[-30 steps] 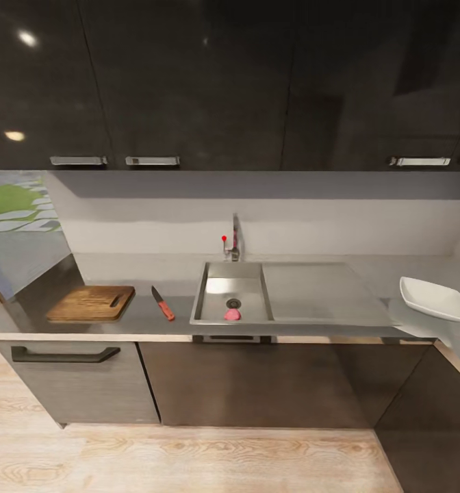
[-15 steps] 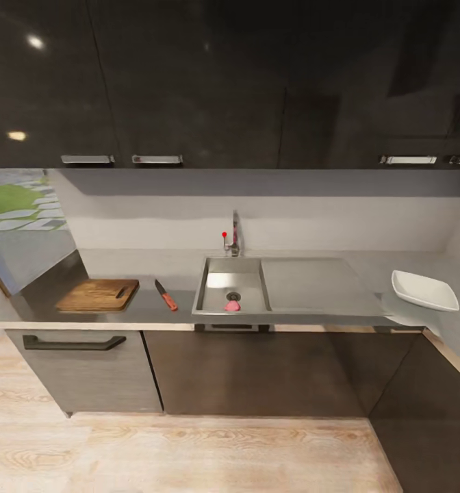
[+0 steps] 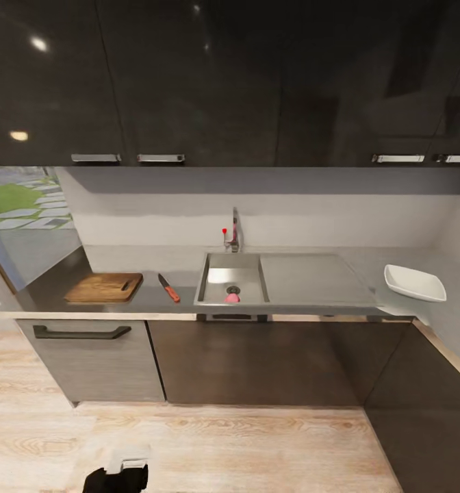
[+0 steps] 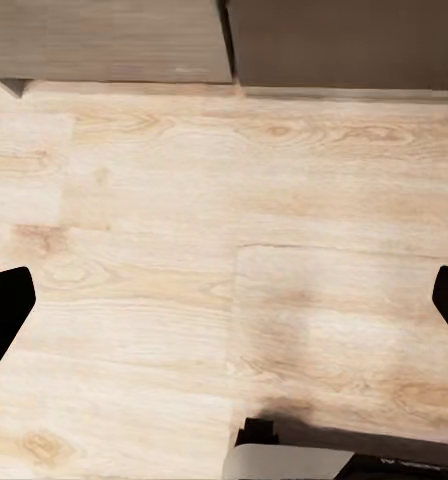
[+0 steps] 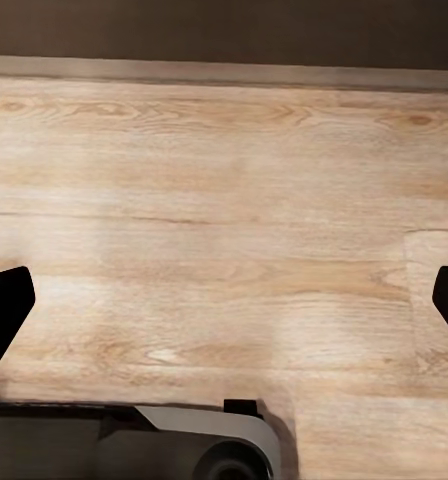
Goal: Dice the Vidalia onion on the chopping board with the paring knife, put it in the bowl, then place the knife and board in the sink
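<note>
Your head view shows the onion (image 3: 232, 298) mid-frame in the sink (image 3: 216, 263); both wrist views show floor (image 4: 184, 250) between released fingers (image 4: 4, 310).

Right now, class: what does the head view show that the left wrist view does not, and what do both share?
Head view only: the chopping board, paring knife, sink holding the pink onion, and the white bowl, all along the countertop. Left wrist view only: the open left gripper's two dark fingertips spread wide. Both share the wooden floor and the cabinet fronts.

Paring knife (image 3: 168, 288) between chopping board (image 3: 104, 287) and sink (image 3: 233, 277)
</note>
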### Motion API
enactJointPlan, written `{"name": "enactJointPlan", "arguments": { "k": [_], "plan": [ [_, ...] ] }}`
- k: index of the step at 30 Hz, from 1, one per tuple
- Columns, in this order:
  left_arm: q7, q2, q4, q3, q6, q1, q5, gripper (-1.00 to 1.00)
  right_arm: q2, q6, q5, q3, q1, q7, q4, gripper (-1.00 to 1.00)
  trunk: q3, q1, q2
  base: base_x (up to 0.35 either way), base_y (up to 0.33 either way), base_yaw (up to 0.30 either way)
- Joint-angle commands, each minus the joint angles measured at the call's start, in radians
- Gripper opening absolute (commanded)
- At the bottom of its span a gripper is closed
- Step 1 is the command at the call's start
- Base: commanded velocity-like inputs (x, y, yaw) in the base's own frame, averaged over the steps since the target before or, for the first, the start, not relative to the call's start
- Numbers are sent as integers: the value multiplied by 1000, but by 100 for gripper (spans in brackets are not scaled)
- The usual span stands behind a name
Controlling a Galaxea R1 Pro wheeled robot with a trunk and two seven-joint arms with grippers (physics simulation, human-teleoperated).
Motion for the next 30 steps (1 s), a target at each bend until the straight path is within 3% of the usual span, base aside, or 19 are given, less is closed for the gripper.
{"name": "enactJointPlan", "arguments": {
  "k": [1, 3, 5, 10, 14, 21, 27, 30],
  "plan": [
    [6, -6, -12, -2, 24, -16, 2, 100, 0, -1, 1, 1, 0, 1, 1, 100, -2, 1, -2, -8, 0, 0],
    [6, -26, -34, -2, 100, -75, 1, 100, -1, -2, 1, 1, 0, 1, 4, 100, -2, 1, -2, -6, 0, 0],
    [5, -41, -46, -4, 222, -173, 2, 100, -1, -3, 1, 1, 0, 1, 8, 100, -2, 1, -2, -3, 0, 0],
    [5, -58, -51, -33, 346, -321, 2, 100, -1, -3, 1, 1, 0, 1, 10, 100, -2, 1, -2, -1, 0, 0],
    [5, -84, -48, -68, 389, -431, 3, 100, -1, -3, 1, 1, 0, 1, 11, 100, -2, 1, -2, 0, 0, 0],
    [7, -110, 1, -89, 424, -623, 4, 100, -1, -3, 1, 1, 0, 1, 12, 100, -2, 1, -2, 0, 0, 0],
    [6, -122, 149, -91, 431, -818, 5, 100, -1, -3, 1, 1, 0, 1, 15, 100, -2, 1, -2, 0, 0, 0],
    [6, -126, 282, -92, 431, -963, 15, 100, -1, -3, 1, 1, 0, 1, 16, 100, -2, 1, -2, 0, 0, 0]
  ]
}}
